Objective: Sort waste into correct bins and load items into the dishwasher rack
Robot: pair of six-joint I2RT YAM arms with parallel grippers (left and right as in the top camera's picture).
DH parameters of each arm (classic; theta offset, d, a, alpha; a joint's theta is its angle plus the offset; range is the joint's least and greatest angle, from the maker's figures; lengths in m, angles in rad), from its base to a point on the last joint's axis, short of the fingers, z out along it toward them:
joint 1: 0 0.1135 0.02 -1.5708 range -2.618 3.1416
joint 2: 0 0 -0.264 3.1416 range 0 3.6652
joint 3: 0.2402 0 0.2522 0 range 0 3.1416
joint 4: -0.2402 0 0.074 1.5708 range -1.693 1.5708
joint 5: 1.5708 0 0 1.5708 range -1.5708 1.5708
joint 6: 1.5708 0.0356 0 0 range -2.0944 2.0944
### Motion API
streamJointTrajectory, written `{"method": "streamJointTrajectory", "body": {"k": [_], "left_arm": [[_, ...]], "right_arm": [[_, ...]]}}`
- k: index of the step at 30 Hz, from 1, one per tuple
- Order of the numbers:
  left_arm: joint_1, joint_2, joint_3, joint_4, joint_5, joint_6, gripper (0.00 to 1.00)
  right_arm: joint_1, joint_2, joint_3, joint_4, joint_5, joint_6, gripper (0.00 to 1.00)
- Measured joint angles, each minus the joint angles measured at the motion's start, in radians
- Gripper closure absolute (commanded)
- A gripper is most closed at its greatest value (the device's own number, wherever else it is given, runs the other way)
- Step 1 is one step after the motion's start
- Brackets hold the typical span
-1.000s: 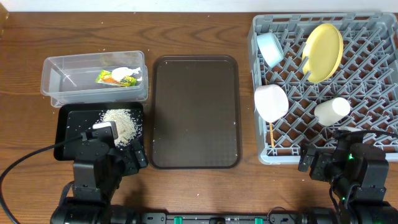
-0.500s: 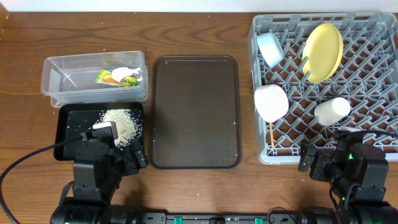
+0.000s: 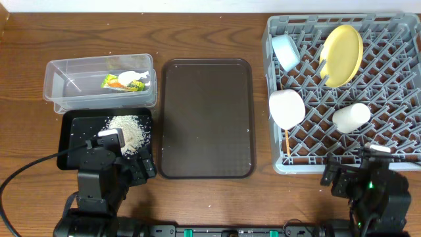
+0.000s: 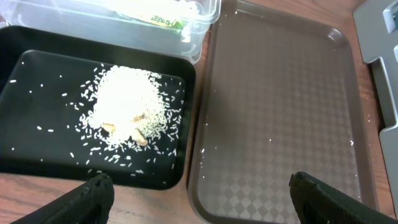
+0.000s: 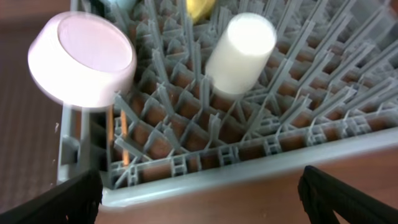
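The grey dishwasher rack (image 3: 395, 155) holds the yellow plate (image 3: 342, 54), light blue bowl (image 3: 286, 50), white bowl (image 3: 287, 108), pale cup (image 3: 350, 116) and chopsticks (image 3: 287, 141). The clear tub (image 3: 62, 89) holds the green-and-orange wrapper (image 3: 125, 82). The black tray (image 3: 72, 155) holds a heap of rice (image 3: 128, 131). My left gripper (image 4: 200, 218) is open and empty, high over the near edges of the black tray (image 4: 37, 165) and brown tray. My right gripper (image 5: 199, 214) is open and empty, just in front of the rack's front rim (image 5: 249, 171).
A large brown serving tray (image 3: 206, 118) lies in the middle between the bins and the rack, with a few rice grains on it. It also fills the right of the left wrist view (image 4: 280, 112). A black cable (image 3: 26, 168) runs along the left front.
My right arm has drawn back toward the table's front edge, away from the rack. The left arm and all objects have not moved.
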Motion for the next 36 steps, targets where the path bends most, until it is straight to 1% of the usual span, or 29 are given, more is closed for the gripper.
{"method": "streamJointTrajectory", "body": {"k": [6,10,13,19,23,36], "left_arm": [[0.0,0.0,-0.001,0.001,-0.003,0.0,0.07],[0.0,0.0,-0.001,0.001,-0.003,0.0,0.07],[0.0,0.0,-0.001,0.001,-0.003,0.0,0.07],[0.0,0.0,-0.001,0.001,-0.003,0.0,0.07],[0.0,0.0,-0.002,0.001,-0.003,0.0,0.07],[0.0,0.0,-0.002,0.001,-0.003,0.0,0.07]], "right_arm": [[0.011,-0.219,-0.207,0.281,0.061,-0.023,0.01],[0.011,-0.324,-0.352,0.464,0.074,-0.031,0.01],[0.011,-0.356,-0.446,0.622,0.08,-0.034,0.01],[0.011,-0.362,-0.607,0.894,0.085,-0.037,0.01],[0.011,-0.359,-0.686,0.934,0.084,-0.037,0.01],[0.011,-0.359,-0.686,0.936,0.084,-0.037,0.01]]}}
